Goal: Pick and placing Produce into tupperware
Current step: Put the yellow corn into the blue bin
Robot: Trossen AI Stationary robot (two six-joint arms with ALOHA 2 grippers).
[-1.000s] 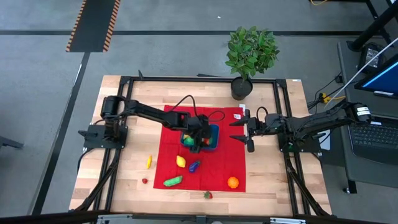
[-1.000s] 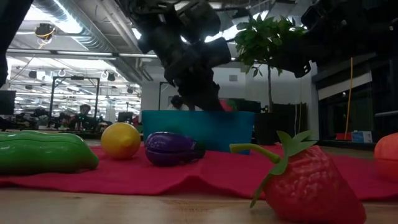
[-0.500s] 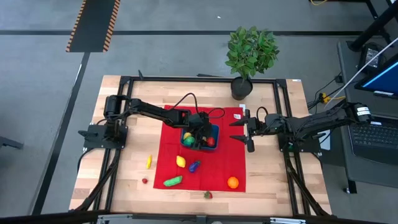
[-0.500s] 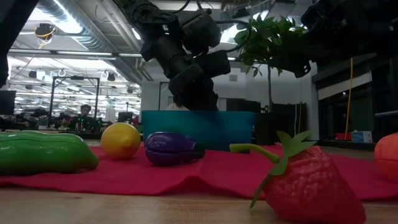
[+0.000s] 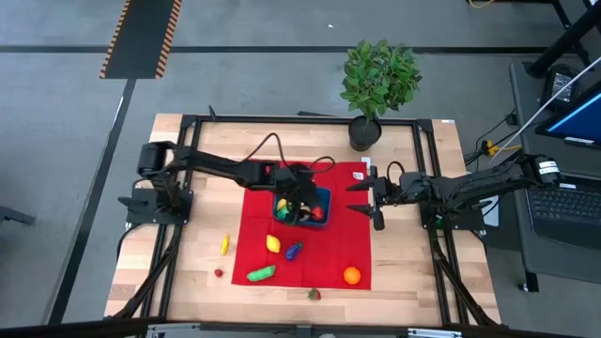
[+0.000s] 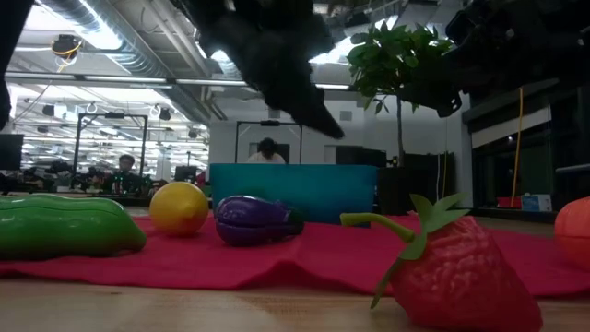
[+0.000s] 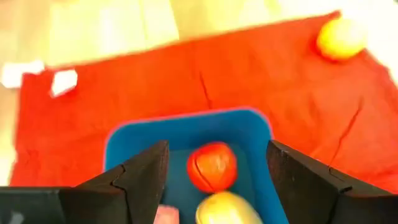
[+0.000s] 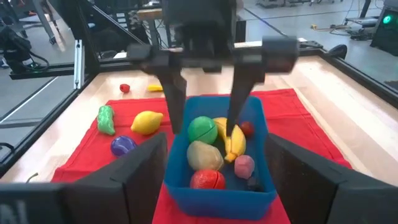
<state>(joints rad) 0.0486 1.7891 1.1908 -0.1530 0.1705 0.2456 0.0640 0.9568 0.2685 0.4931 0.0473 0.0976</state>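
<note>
Hovering unclenched and empty over tupperware [image 5: 302, 207] at red cloth's [image 5: 347, 249] twelve o'clock, left gripper [image 8: 208, 121] suggests release; right gripper [image 5: 368, 196] parked unclenched at three o'clock.

- The tupperware [image 5: 303, 208] sits on the cloth [image 5: 333, 258], toward its far edge, and holds several produce pieces [image 8: 212, 146].
- The left claw [image 5: 299, 199] hangs over the tupperware, fingers apart.
- The right claw [image 5: 364, 200] waits just right of the tupperware.
- The cucumber [image 5: 260, 274], lemon [image 5: 272, 244] and eggplant [image 5: 293, 250] lie nearer than the tupperware.
- The potted plant [image 5: 377, 84] stands behind it.
</note>
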